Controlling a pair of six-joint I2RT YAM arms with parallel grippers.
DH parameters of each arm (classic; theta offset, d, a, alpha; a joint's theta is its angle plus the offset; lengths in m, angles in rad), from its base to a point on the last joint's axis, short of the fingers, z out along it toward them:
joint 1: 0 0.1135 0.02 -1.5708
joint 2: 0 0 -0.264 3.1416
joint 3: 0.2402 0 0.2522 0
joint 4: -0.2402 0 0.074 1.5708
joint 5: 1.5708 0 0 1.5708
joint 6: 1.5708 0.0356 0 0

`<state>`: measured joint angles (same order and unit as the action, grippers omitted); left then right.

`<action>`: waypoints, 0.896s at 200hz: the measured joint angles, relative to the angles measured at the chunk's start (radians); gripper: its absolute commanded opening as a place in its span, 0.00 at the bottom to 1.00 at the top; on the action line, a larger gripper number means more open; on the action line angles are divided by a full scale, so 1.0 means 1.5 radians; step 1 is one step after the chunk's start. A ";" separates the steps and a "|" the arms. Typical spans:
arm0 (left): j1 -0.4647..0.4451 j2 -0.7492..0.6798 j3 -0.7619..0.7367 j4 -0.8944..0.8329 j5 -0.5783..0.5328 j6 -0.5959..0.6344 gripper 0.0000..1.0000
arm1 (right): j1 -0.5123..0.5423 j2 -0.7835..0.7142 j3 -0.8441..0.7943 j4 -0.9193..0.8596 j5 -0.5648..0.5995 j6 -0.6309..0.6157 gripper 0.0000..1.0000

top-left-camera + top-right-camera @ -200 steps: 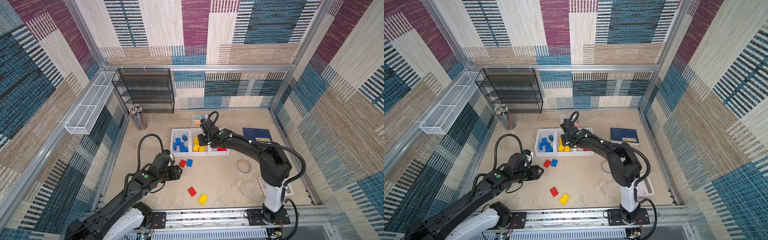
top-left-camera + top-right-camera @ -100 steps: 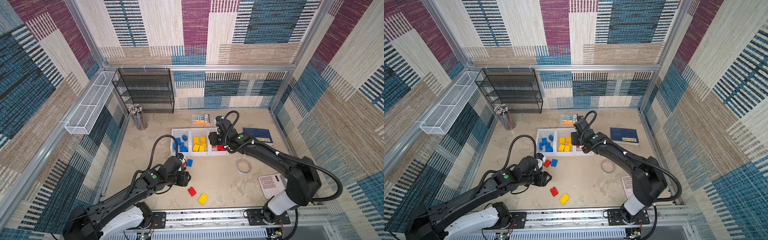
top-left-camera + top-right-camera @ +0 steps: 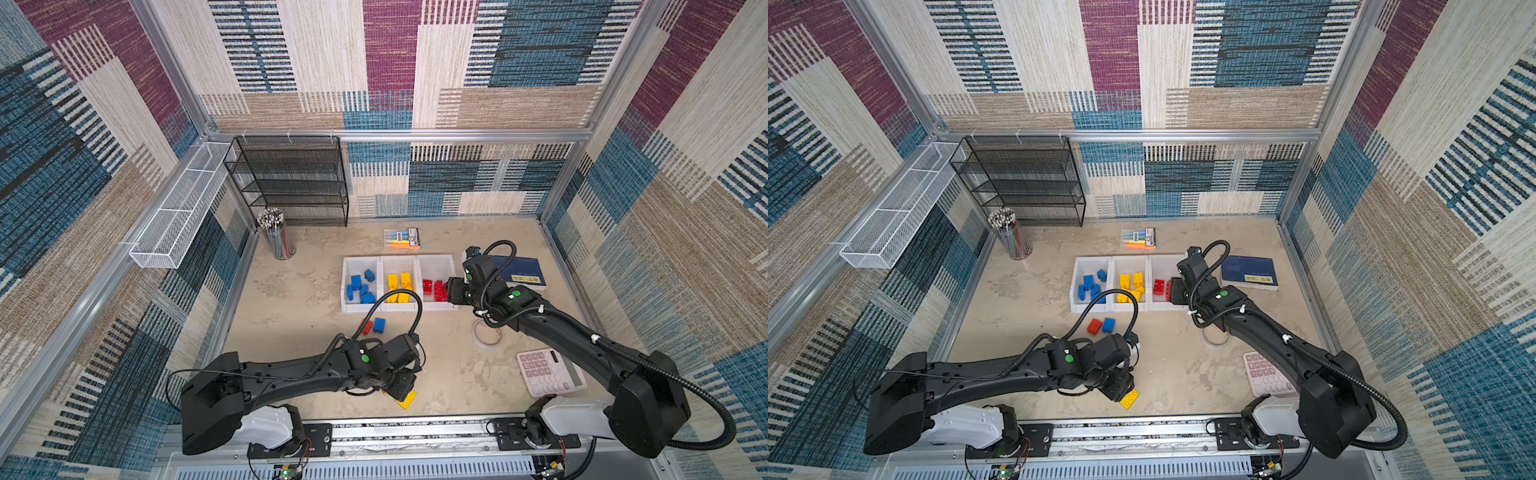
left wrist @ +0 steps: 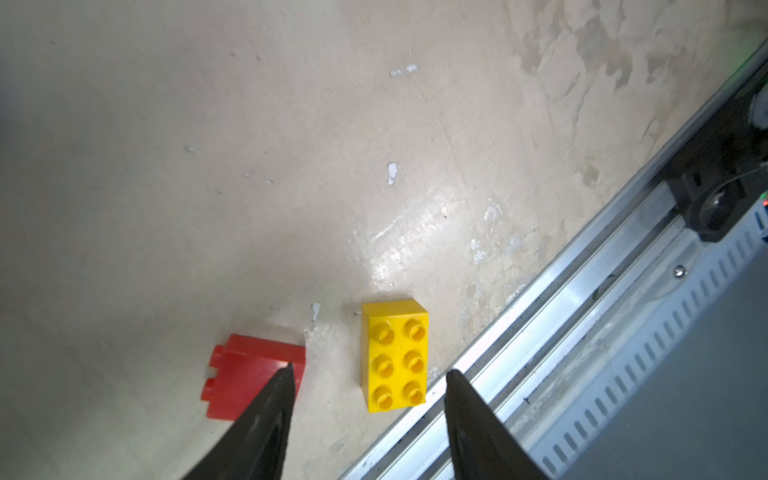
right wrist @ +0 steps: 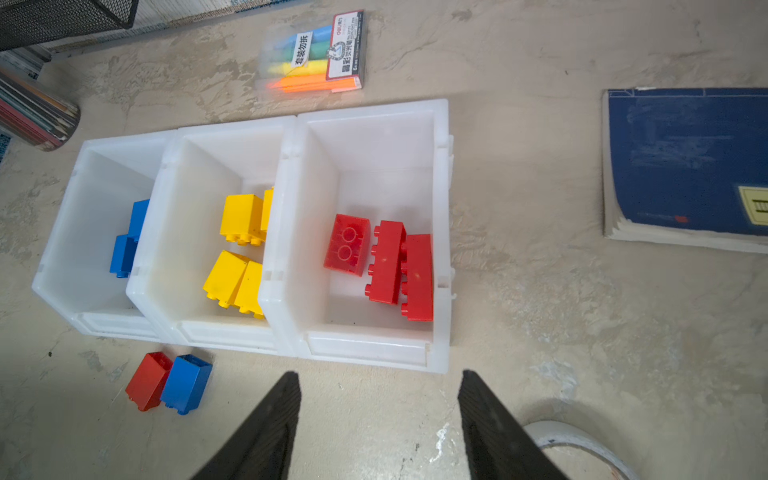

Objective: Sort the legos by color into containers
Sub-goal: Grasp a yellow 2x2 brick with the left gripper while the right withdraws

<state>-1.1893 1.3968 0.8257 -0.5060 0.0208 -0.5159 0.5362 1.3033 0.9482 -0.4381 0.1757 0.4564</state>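
Observation:
Three joined white containers [image 3: 399, 258] hold sorted legos: blue [image 3: 360, 286], yellow [image 3: 398, 286] and red [image 5: 386, 262]. A red brick [image 5: 148, 380] and a blue brick [image 5: 186, 383] lie side by side on the floor before the bins. Near the front rail lie a yellow six-stud brick [image 4: 395, 357] and a red brick [image 4: 245, 374]. My left gripper [image 4: 371, 372] hangs open over them, the yellow one between its fingers. In both top views the arm hides that red brick. My right gripper [image 5: 380, 376] stands open and empty by the red bin's front lip [image 3: 451, 291].
A highlighter pack [image 3: 402, 239] lies behind the bins and a blue notebook [image 3: 519, 272] to their right. A tape roll [image 3: 487, 334] and a pink calculator [image 3: 548, 372] sit under the right arm. Pencil cup [image 3: 277, 235], black rack [image 3: 291, 183] and wire tray [image 3: 178, 212] stand back left.
My left arm swung from beside the red and blue pair toward the front rail, over the yellow and red bricks. My right gripper drew back from the yellow bin to the red bin's front.

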 measured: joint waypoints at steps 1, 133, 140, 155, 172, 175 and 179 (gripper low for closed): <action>-0.002 0.004 0.002 0.000 0.000 0.000 0.61 | 0.000 -0.001 -0.001 0.000 0.000 0.000 0.64; -0.036 0.145 0.054 -0.004 0.008 -0.001 0.53 | -0.007 -0.038 -0.046 0.000 0.000 0.009 0.64; -0.037 0.147 0.054 -0.004 0.008 -0.001 0.51 | -0.008 -0.040 -0.048 0.000 0.000 0.009 0.64; -0.037 0.154 0.056 -0.004 0.007 -0.001 0.48 | -0.009 -0.043 -0.051 0.000 0.000 0.009 0.64; -0.038 0.161 0.059 -0.004 0.005 0.000 0.43 | -0.010 -0.046 -0.054 -0.001 0.000 0.010 0.64; -0.038 0.163 0.060 -0.005 0.005 0.000 0.41 | -0.011 -0.047 -0.054 0.000 0.000 0.010 0.64; -0.038 0.164 0.061 -0.005 0.004 0.000 0.40 | -0.011 -0.048 -0.055 0.000 0.000 0.010 0.64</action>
<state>-1.2461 1.6424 0.9165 -0.5140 0.0261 -0.5163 0.5194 1.2316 0.8661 -0.4385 0.1757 0.4713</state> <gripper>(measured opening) 0.443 0.641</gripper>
